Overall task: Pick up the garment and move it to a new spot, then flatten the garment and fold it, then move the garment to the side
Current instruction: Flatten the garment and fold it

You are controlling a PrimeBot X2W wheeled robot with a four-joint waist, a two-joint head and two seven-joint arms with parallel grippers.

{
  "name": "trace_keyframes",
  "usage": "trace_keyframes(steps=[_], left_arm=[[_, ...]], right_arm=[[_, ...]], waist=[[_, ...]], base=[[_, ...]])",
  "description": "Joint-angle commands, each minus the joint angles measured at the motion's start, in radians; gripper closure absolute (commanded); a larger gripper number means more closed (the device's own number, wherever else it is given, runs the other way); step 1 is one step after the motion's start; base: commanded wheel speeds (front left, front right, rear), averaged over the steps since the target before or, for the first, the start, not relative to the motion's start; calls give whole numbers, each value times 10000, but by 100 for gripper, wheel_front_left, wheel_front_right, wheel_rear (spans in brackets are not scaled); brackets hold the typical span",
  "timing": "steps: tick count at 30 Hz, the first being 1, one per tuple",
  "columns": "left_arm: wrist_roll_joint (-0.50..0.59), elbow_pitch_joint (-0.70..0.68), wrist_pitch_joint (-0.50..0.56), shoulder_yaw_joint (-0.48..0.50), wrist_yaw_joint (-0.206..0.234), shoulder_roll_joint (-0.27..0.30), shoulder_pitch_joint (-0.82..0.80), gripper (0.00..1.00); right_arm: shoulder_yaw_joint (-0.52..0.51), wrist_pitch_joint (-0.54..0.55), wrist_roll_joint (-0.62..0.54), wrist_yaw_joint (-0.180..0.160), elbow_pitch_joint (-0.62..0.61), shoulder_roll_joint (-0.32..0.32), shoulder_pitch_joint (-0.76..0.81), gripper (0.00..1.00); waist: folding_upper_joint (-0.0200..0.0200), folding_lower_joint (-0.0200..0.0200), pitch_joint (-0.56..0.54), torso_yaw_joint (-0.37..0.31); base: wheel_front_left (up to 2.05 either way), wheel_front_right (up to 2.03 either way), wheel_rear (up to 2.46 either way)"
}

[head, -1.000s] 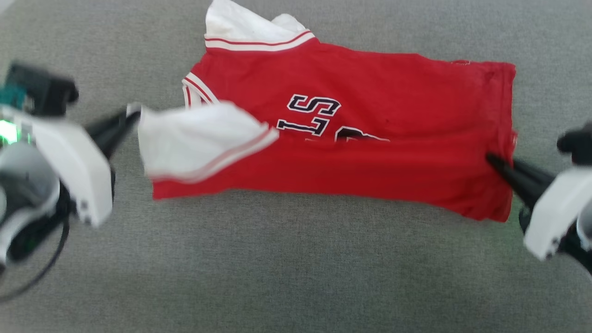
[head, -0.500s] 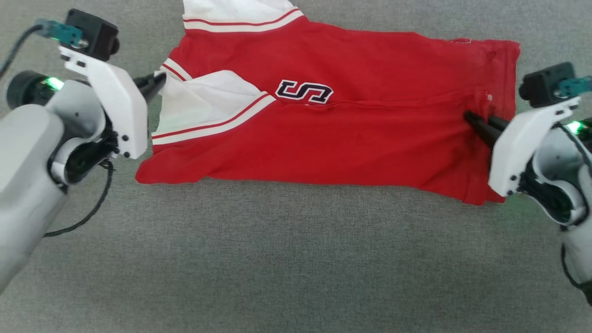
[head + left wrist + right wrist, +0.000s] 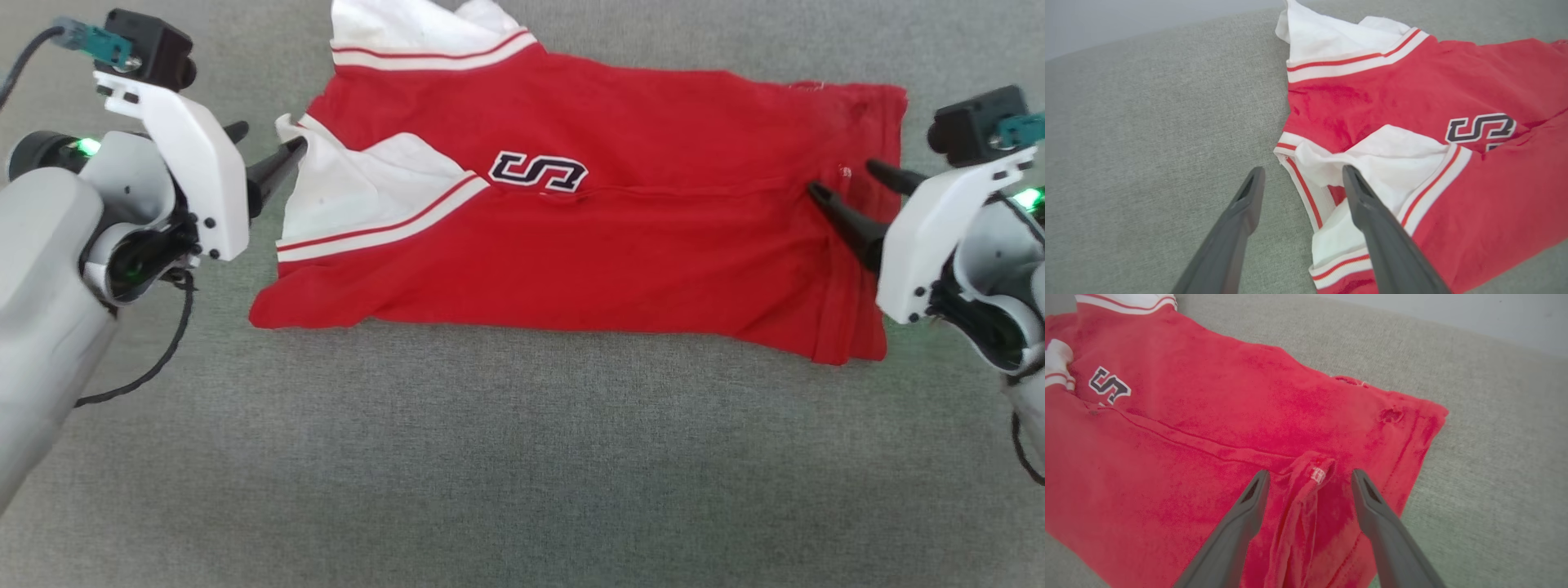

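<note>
A broad grey woven-fabric surface (image 3: 522, 457) lies flat, finely textured like upholstery cloth. Beyond the surface's far edge, in both wrist views, stands a smooth pale blue-grey band of background (image 3: 1126, 20), plain and out of focus; whether it is a wall cannot be told. Soft, even light leaves only faint, blurred shadows on the surface. A slight green tinge colours the surface's right side.

Garment (image 3: 620, 245) between left claw (image 3: 271, 137), right claw (image 3: 842, 177)
</note>
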Motion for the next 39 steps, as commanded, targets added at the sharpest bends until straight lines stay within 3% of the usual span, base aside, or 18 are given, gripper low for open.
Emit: trace_keyframes(steps=[1,6,10,15,19,24,28,36,37,38,39], left_arm=[[-49,-128,28,44,79,108,169,0],[-222,-1374,193,129,682,688,702,0],[-528,-2872,449,180,1480,1253,1452,0],[-850,-4772,929,71,2631,1978,2487,0],[-1041,-5480,1031,11,3207,2301,3081,0],[-1323,-5079,951,53,3314,2301,3484,0],[-1435,-4166,937,41,3138,2116,3472,0],[-1804,-2481,1222,-101,2570,1396,3351,0],[-1820,-2281,1344,-173,2435,1286,3334,41],[-1820,-2128,1423,-227,2305,1200,3317,100],[-1830,-2004,1464,-264,2168,1119,3270,100]], right_arm=[[-87,-134,43,-8,-105,-43,186,0],[-782,-732,-74,-8,-784,-156,727,0],[-1507,-1292,-368,-8,-1541,-52,1324,0],[-2707,-1865,-976,-8,-2480,440,2257,0],[-3562,-2054,-1487,-8,-3297,1071,3052,0],[-4345,-1903,-1990,-8,-4332,1955,4009,0],[-4630,-1550,-2172,-6,-4915,2636,4694,0],[-4708,-365,-1955,-6,-5074,3047,5425,0],[-4639,-109,-1892,-6,-5015,3011,5446,0],[-4604,126,-1822,-6,-4947,3001,5435,0],[-4589,370,-1787,-6,-4862,3011,5384,0]], waist=[[0,0,-128,13],[0,0,-472,37],[0,0,-662,20],[0,0,-768,-56],[0,0,-742,-213],[0,0,-598,-535],[0,0,-454,-805],[0,0,-279,-1070],[0,0,-262,-1085],[0,0,-242,-1098],[0,0,-218,-1102]], base=[[0,0,0],[0,0,0],[0,0,0],[0,0,0],[0,0,0],[0,0,0],[0,0,0],[0,0,0],[0,0,0],[0,0,0],[0,0,0]])
